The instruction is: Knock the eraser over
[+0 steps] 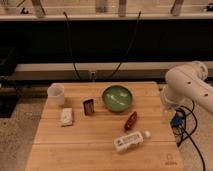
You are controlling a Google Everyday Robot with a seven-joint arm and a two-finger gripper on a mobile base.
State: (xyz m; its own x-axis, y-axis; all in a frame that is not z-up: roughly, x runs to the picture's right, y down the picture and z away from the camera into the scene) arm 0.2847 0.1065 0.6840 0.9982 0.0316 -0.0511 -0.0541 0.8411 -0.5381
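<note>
The eraser is a small dark block with a lighter front panel. It stands upright on the wooden table, left of centre, between the white cup and the green bowl. My white arm is at the right, beyond the table's right edge. My gripper hangs down beside that edge, far from the eraser and touching nothing on the table.
A flat white lumpy pad lies front-left of the eraser. A reddish-brown elongated object and a white bottle with a round white cap lie front-right. Cables trail on the floor at the right.
</note>
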